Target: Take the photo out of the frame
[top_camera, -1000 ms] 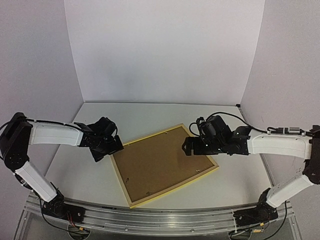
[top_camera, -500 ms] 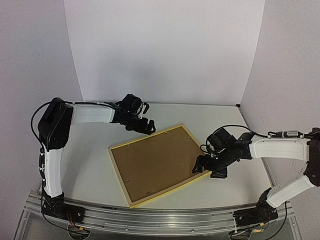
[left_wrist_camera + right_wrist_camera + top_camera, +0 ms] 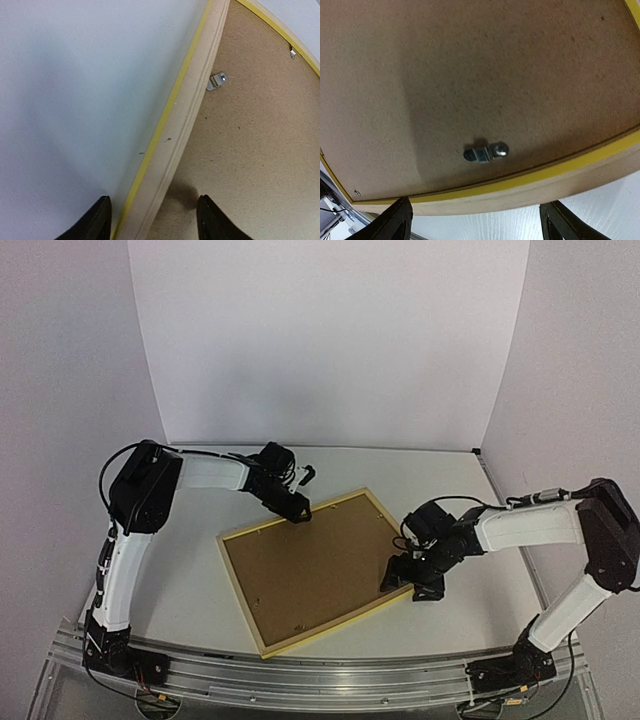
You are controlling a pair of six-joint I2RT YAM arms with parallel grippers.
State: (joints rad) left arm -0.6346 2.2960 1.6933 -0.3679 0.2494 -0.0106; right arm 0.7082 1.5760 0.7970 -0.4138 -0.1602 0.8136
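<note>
We find the frame [image 3: 335, 619] lying face down on the tabletop [image 3: 180, 570], its plain brown backing board [image 3: 310, 575] turned up. That makes sense, since the only way to the photo is through the back. The photo itself is out of sight. We judge it sits beneath that board, inside the frame (none of the three views shows any of it).

The left pincer [image 3: 298, 512] is at the frame's far rail, jaws released and standing to either side of it. One finger is over bare tabletop and the other over the board, and neither presses the wood. We read this as a gripping position, so the frame can be held from both sides. A small metal clip [image 3: 216, 81] sits further along that rail.

The right pincer [image 3: 410, 585] hovers at the near rail, by its right end, jaws wide and grasping nothing. It is centred over another clip [image 3: 486, 151], which lies on the board just inside the rim. That clip looks to be what pins the board in, but gripping the frame's rails seems the step in hand, early in the task.
</note>
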